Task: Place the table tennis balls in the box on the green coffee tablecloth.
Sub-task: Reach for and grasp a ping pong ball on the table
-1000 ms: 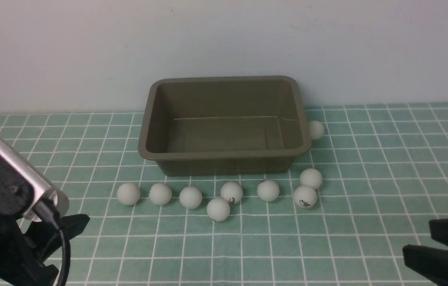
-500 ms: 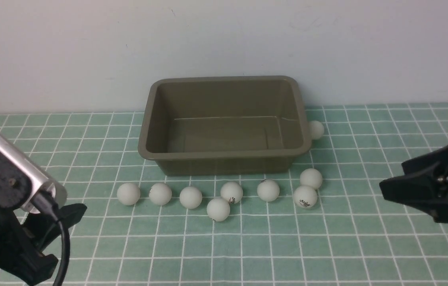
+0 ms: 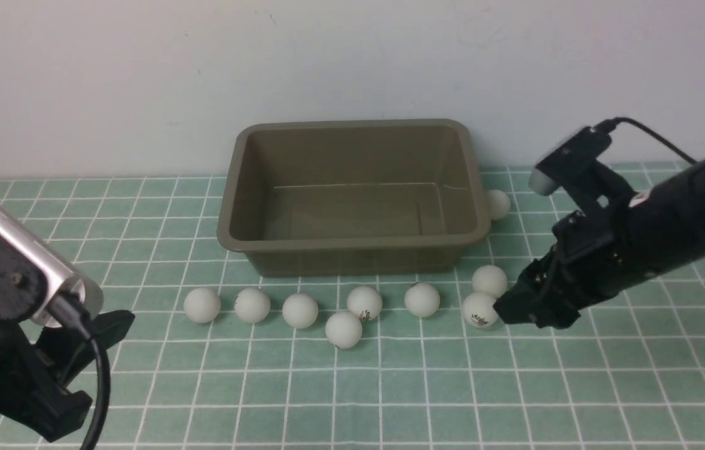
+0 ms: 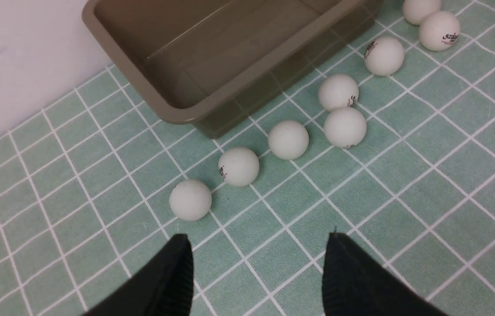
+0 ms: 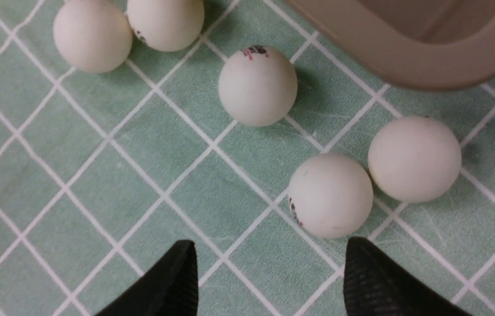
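Observation:
The olive-brown box stands empty at the back of the green checked tablecloth. Several white table tennis balls lie in a row in front of it, and one more ball rests against its right side. My right gripper is open, still well above the cloth, near the logo ball at the row's right end. In the right wrist view this ball lies just ahead of the open gripper, off-centre toward one finger. My left gripper is open and empty at the front left, short of the leftmost ball.
A pale wall rises directly behind the box. The box's corner is close to the two rightmost balls. In the left wrist view the open gripper hovers over bare cloth.
My right arm has swung from the front right corner forward and to the left, down towards the right end of the ball row. The left arm has barely moved. No ball has moved.

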Controlling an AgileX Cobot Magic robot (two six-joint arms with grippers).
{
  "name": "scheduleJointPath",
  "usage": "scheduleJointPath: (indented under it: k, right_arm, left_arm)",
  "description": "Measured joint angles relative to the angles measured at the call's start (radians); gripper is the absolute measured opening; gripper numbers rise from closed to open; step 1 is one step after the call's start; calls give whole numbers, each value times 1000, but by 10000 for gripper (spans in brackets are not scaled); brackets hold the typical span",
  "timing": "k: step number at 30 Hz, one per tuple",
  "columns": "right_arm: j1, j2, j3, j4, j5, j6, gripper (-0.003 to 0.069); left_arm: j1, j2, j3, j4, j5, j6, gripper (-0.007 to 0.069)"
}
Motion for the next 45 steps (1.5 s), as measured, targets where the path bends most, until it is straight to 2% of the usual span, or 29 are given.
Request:
scheduleJointPath:
  k: [8, 14, 30, 45]
  right_arm:
    - [0, 107, -59, -11, 1, 22, 408]
    - [1, 149, -59, -13, -18, -17, 408]
    - [1, 164, -61, -21, -74, -95, 409]
    - [1, 206, -65, -23, -94, -99, 409]
  left_arm:
    - [0, 0, 0, 1, 0, -12, 363]
    - [0, 0, 0, 1, 0, -15, 363]
    - [0, 0, 0, 1, -1, -15, 363]
    - [0, 0, 0, 1, -3, -15, 363]
